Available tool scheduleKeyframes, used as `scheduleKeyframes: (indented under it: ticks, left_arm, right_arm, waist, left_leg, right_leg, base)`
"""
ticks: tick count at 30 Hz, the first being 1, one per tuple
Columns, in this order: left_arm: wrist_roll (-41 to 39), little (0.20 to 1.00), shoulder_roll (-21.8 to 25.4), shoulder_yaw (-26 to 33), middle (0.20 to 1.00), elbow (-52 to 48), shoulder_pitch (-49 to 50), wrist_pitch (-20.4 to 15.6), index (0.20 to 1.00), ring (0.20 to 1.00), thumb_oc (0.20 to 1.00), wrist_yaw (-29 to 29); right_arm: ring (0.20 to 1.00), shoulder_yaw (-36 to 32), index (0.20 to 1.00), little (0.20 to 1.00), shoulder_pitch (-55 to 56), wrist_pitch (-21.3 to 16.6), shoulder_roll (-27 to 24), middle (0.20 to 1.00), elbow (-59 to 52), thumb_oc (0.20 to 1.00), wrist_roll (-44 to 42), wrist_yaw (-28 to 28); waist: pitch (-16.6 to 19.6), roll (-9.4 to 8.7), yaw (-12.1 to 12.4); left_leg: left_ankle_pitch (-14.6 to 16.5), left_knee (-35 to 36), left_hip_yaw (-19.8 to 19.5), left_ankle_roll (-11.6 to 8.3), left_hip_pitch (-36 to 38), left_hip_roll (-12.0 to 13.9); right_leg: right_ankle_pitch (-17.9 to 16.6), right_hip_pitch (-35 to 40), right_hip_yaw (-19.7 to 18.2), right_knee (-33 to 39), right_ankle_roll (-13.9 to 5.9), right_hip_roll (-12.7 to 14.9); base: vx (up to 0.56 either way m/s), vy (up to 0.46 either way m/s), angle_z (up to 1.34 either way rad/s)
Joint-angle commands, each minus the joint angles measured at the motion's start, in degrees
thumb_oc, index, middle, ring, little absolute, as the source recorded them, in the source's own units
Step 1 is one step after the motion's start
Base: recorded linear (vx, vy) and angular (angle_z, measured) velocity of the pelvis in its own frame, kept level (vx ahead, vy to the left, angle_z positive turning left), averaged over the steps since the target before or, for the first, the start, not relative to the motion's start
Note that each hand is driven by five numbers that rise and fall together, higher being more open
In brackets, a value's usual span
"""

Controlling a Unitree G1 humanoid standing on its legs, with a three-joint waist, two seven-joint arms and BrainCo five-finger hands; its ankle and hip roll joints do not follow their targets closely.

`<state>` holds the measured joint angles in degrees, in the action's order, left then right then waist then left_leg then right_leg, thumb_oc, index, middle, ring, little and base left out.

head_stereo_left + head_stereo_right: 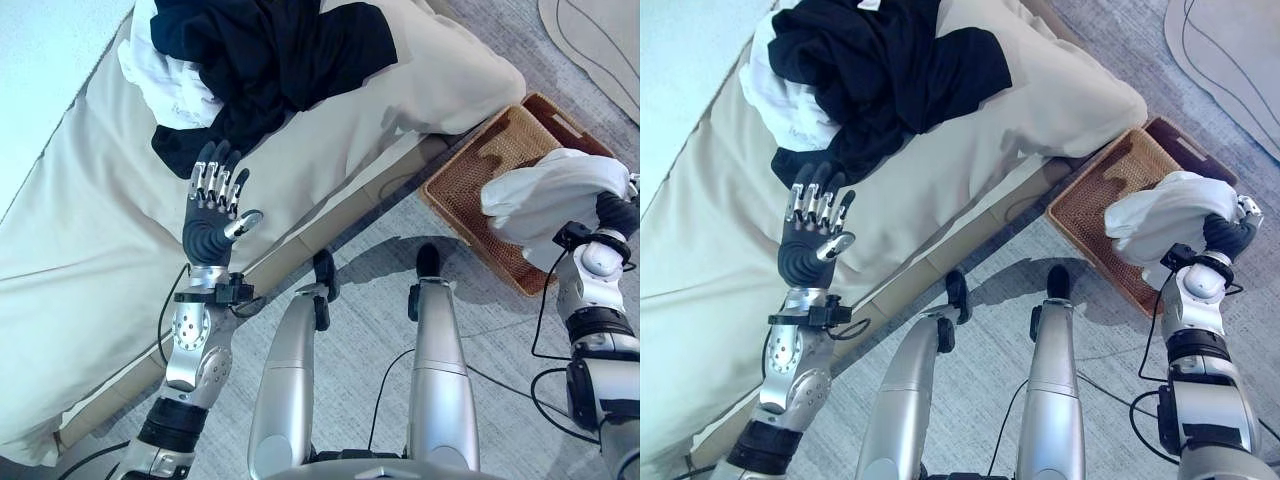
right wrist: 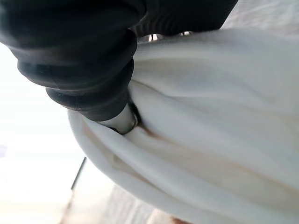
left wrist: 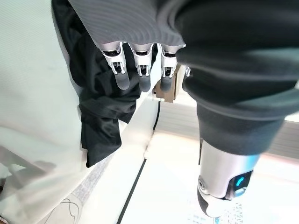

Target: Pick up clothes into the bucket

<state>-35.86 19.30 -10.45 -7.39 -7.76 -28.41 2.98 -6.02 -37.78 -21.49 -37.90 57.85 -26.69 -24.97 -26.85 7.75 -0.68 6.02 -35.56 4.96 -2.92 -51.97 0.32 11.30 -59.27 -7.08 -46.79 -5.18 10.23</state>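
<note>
Nearest lies a grey carpeted floor [image 1: 500, 400], and a low bed [image 1: 90, 260] under a cream cover runs along its far edge at the robot's left. The left hand [image 1: 212, 215] is raised over the bed's near side with its fingers straight and spread, holding nothing, its tips toward the clothes heap. At the robot's right, the right hand [image 1: 615, 212] is up at the near rim of one brown woven basket [image 1: 470, 175] standing on the floor just beside the bed; one bunched white garment [image 1: 552, 195] is draped over that hand and hangs above the basket's near end. The wrist view shows the cloth wrapped thickly about the hand, and its fingers are buried in the folds, clamped on it. Farther off, at the bed's far end, one black garment [image 1: 270, 55] lies crumpled, its long axis running across the bed, on top of one white garment [image 1: 160, 75] that peeks out at its left side.
</note>
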Motion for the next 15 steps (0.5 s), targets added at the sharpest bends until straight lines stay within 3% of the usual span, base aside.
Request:
scheduleKeyframes:
  ticks: [1,2,3,15]
  left_arm:
    - [-1.4,1.0,0.3,-0.5,1.0,-4.3,1.8,-4.3,1.0,1.0,1.0,0.8]
    - [-1.4,1.0,0.2,-0.5,1.0,-4.3,1.8,-4.3,1.0,1.0,1.0,0.8]
    - [-1.5,1.0,0.2,-0.8,1.0,-4.5,1.7,-4.3,1.0,1.0,1.0,0.9]
    - [-1.4,1.0,1.0,-0.9,1.0,-5.6,1.4,-4.7,1.0,1.0,1.0,2.7]
  right_arm:
    - [0.2,3.3,0.2,0.2,-0.9,-0.6,-6.3,0.2,1.8,0.2,-0.8,0.1]
    - [0.2,3.4,0.2,0.2,-1.2,-0.7,-6.4,0.2,1.9,0.2,-0.9,0.2]
    - [0.2,4.4,0.2,0.2,-1.7,-0.2,-6.8,0.2,2.8,0.2,-0.4,0.5]
    - [0.2,8.2,0.2,0.2,-6.7,0.7,-9.5,0.2,2.9,0.2,1.7,-0.9]
  waist:
    - [5.5,1.11,-0.9]
    - [5.2,1.09,-1.1]
    - [5.2,1.28,-0.9]
    - [4.7,0.8,-0.9]
  left_leg:
    - [8.9,-8.6,4.0,3.44,-3.2,-1.7]
    - [7.3,-8.5,4.5,3.88,-4.0,-1.6]
    - [9.3,-9.5,4.1,3.5,-4.0,-1.7]
    - [10.9,-14.2,4.3,3.41,-8.3,-0.9]
  right_leg:
    - [-4.3,-2.3,-0.4,3.2,0.02,-1.1]
    - [-6.0,-2.9,-0.4,3.8,0.17,-1.0]
    - [-3.9,-3.2,-0.6,2.2,0.14,-1.2]
    - [-2.7,-7.5,-0.9,-2.2,0.47,-1.9]
  base:
    - [-0.09,0.004,-0.05]
    - [0.0,0.0,0.0]
    - [0.0,0.0,0.0]
    - [0.01,-0.013,-0.02]
